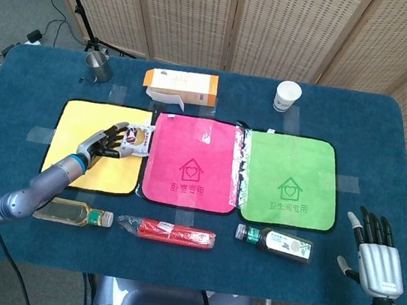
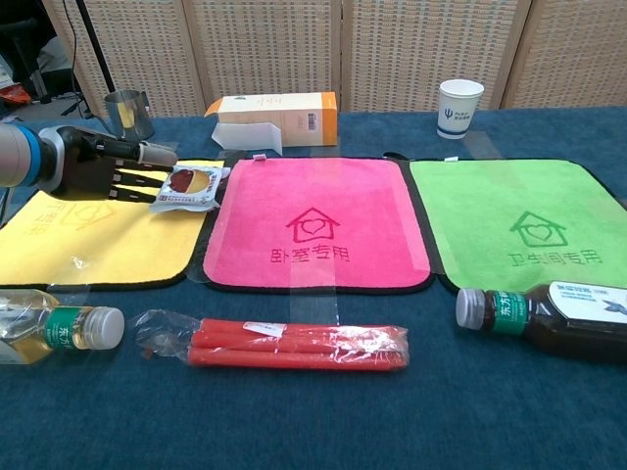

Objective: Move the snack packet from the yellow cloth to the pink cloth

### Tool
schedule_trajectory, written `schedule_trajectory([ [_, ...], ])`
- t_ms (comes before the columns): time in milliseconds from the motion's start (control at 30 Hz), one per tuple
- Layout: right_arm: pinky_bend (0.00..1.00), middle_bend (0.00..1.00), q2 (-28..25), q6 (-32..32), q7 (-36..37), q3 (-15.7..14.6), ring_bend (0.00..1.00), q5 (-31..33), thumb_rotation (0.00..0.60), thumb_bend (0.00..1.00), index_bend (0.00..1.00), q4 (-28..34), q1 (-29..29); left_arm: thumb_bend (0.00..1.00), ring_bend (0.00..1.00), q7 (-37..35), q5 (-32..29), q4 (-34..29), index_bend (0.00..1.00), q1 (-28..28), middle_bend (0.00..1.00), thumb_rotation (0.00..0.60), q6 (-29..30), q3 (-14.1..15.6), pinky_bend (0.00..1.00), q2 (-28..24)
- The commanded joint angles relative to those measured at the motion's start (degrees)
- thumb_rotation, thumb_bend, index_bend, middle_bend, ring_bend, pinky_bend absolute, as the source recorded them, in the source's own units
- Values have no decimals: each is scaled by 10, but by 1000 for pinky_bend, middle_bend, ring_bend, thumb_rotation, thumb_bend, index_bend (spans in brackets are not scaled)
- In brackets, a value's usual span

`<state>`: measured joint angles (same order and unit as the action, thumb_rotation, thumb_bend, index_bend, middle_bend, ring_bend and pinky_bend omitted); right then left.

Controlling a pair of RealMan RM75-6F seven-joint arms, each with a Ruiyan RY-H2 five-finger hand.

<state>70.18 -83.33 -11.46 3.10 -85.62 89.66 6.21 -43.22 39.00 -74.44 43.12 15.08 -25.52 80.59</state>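
The snack packet [image 1: 137, 139] [image 2: 191, 186], clear with a red and yellow filling, lies on the right edge of the yellow cloth [image 1: 72, 168] [image 2: 69, 230], next to the pink cloth [image 1: 193, 162] [image 2: 313, 225]. My left hand [image 1: 104, 141] [image 2: 108, 174] pushes it at its left end, fingers stretched toward the right. My right hand [image 1: 375, 256] stands open at the table's near right corner, fingers up and apart, holding nothing; the chest view does not show it.
A green cloth [image 1: 288, 181] lies right of the pink one. Along the front lie a pale bottle [image 1: 70, 213], a bag of red sticks [image 1: 169, 232] and a dark bottle [image 1: 276, 242]. At the back stand a metal cup [image 1: 98, 67], an orange-white box [image 1: 182, 85] and a paper cup [image 1: 287, 96].
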Motion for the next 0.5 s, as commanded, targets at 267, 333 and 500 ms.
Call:
schedule_trajectory([
  [267, 0, 0, -2, -4, 1, 0, 0, -3, 600, 260, 96, 2, -1, 318, 0, 25, -21, 3, 0, 33, 0, 600, 19, 22, 0, 28],
  [333, 0, 0, -2, -3, -1, 0, 0, -3, 600, 260, 96, 1, -1, 318, 0, 30, -25, 5, 0, 40, 0, 600, 25, 24, 0, 34],
  [500, 0, 0, 1, 0, -5, 0, 0, -1, 600, 260, 95, -2, 0, 319, 0, 52, -16, 1, 0, 52, 0, 600, 55, 26, 0, 50],
])
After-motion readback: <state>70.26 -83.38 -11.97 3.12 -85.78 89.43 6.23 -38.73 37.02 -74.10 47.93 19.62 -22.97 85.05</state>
